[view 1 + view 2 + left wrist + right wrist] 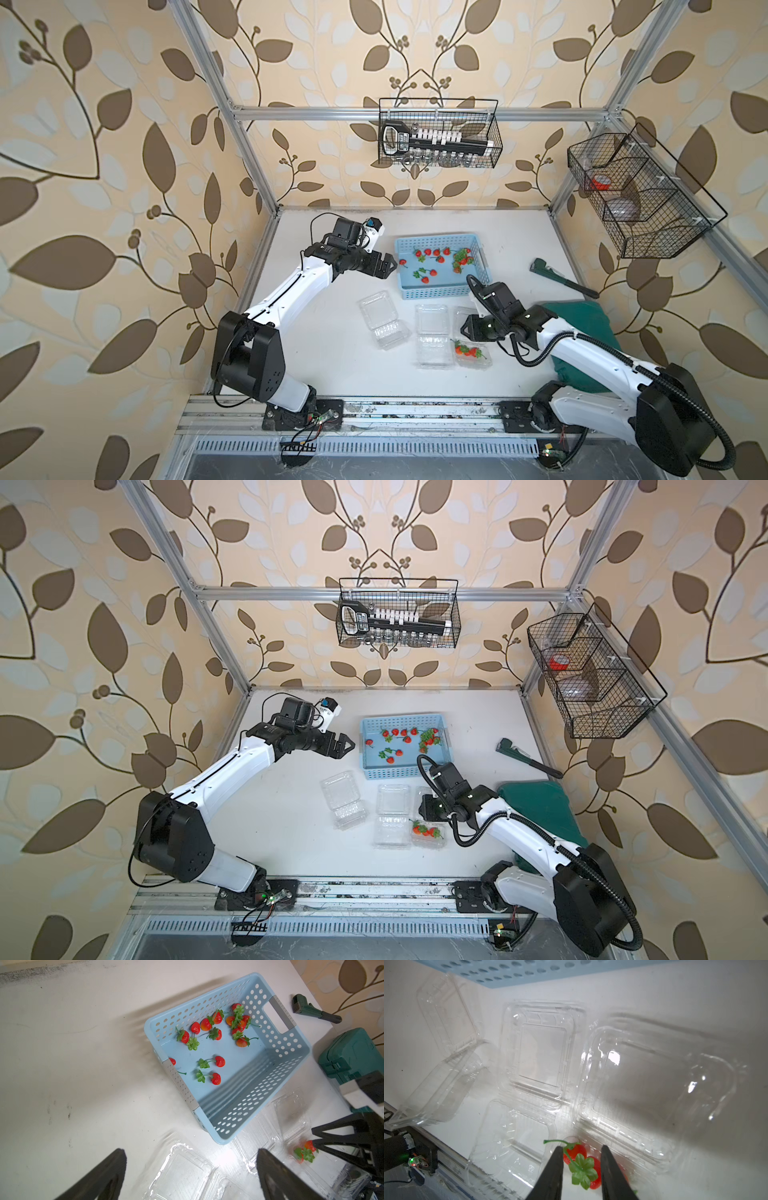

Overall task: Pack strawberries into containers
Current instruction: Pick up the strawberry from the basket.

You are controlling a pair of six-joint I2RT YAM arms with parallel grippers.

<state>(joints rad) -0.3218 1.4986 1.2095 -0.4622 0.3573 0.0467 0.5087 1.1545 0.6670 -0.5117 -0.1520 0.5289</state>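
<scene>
Most of the packing is left to do: the blue basket holds about a dozen strawberries loose on its floor. Of the three clear containers lying open just in front of it, the left and middle ones are empty and only the right container has a few berries in its ribbed half. The left gripper hangs beside the basket's left wall, fingers spread wide on nothing. The right gripper sits low over the right container, fingers a little apart, and the berry beneath them looks loose, not pinched.
</scene>
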